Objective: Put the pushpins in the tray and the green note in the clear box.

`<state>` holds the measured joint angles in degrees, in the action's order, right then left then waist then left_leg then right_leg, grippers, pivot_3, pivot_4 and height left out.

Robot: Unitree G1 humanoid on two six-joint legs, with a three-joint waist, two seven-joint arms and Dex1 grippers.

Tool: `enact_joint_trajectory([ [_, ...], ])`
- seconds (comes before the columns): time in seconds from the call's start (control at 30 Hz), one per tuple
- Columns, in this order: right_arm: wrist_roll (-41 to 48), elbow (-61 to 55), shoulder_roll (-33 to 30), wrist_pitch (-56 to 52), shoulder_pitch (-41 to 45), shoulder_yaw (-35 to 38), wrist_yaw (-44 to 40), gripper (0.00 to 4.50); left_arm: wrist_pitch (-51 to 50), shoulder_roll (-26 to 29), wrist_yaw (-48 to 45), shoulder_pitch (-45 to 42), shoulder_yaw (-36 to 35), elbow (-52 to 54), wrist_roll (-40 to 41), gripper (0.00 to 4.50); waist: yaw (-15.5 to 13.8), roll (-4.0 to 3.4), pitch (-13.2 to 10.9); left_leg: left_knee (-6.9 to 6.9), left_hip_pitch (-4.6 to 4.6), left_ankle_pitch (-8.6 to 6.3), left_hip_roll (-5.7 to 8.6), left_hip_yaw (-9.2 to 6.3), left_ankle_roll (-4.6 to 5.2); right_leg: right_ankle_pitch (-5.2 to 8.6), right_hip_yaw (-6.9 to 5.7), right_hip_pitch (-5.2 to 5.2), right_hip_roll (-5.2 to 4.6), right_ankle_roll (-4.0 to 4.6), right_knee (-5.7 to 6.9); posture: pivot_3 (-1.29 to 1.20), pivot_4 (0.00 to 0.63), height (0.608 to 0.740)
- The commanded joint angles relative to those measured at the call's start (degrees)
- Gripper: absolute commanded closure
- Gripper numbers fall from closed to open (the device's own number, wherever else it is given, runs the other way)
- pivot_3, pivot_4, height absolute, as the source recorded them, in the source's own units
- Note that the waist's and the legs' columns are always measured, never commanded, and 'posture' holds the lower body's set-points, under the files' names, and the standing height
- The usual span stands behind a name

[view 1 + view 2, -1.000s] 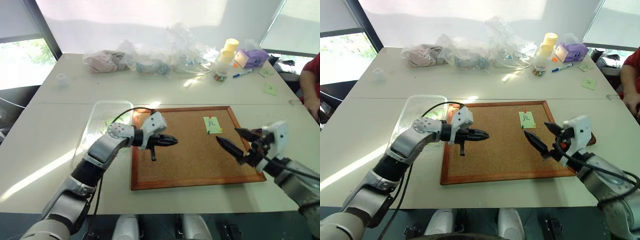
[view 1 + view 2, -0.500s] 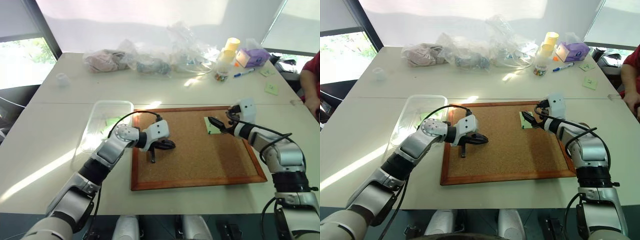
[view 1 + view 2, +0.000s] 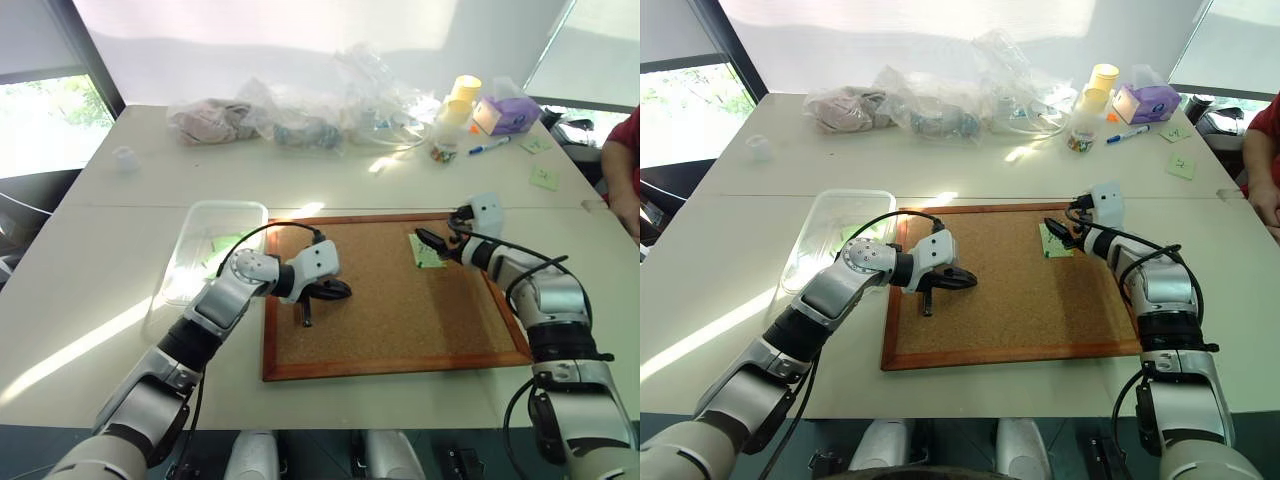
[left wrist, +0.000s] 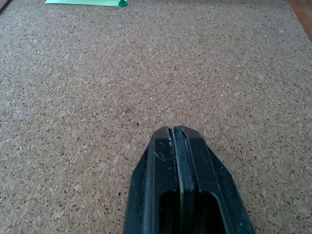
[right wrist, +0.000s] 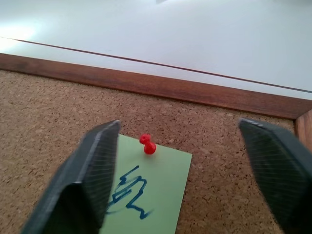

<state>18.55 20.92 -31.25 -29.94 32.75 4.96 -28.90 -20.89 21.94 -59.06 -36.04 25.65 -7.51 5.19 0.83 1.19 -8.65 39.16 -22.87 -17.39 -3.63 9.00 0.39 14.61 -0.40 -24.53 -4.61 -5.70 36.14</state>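
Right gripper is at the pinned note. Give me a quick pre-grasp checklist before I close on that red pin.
1. Right gripper jaws open, one each side of the red pushpin: ok.
2. Pin centred between the jaws: not ok, it sits near one finger.
3. Pin still stuck through the green note into the corkboard: ok.
4. Green pushpin at another note edge: present, also to remove.
5. Left gripper shut, over bare cork, apart from the note: ok.
6. Clear box beside the board: ok. Tray location: cannot tell.

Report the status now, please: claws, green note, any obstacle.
Left claw shut above corkboard. Right claw open, straddling red pushpin pinning green note. No obstacle.
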Motion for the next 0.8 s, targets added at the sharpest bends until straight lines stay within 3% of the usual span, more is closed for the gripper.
enact_joint_trajectory([
  [0.03,-0.6,0.8,0.6,0.5,1.4,0.3,-1.3,2.81,-0.3,-0.2,0.0,0.8,0.2,0.2,-0.7,4.50,0.0,0.00,0.0,0.00,0.00,0.00,0.00,0.00,0.00,0.00,0.00,0.00,0.00,0.00,0.00,0.00,0.150,0.737],
  [0.13,-0.4,1.1,1.0,-0.2,1.5,0.9,-2.0,4.37,-0.2,-0.2,0.0,0.8,0.0,0.0,-0.9,4.50,0.0,-0.01,0.0,0.01,0.00,0.01,0.00,0.03,-0.02,-0.01,0.00,0.00,0.00,-0.01,0.00,0.00,0.150,0.737],
  [0.17,-0.3,0.9,1.1,-0.5,1.5,1.2,-2.2,4.48,-0.2,-0.2,0.0,0.9,0.0,-0.1,-1.0,4.50,-0.1,-0.01,0.0,0.02,0.00,0.01,0.00,0.03,-0.02,-0.01,0.00,0.01,0.00,-0.01,0.01,0.00,0.150,0.737],
  [0.37,-0.3,-0.2,1.3,0.6,1.0,2.5,-1.6,4.48,0.0,-0.2,0.1,1.1,-0.1,-0.4,-1.3,4.50,0.0,-0.01,0.0,0.03,0.00,0.02,0.00,0.02,-0.03,-0.01,0.00,0.01,-0.01,-0.02,0.02,0.00,0.150,0.737],
  [0.8,-3.3,-4.6,0.7,13.5,-1.9,4.6,2.1,4.48,-2.2,0.4,0.1,0.5,2.2,-2.9,-4.3,4.50,0.0,-0.04,0.0,0.05,0.02,0.03,0.01,0.05,-0.05,-0.03,0.00,0.04,-0.02,-0.06,0.02,0.00,0.150,0.737],
])
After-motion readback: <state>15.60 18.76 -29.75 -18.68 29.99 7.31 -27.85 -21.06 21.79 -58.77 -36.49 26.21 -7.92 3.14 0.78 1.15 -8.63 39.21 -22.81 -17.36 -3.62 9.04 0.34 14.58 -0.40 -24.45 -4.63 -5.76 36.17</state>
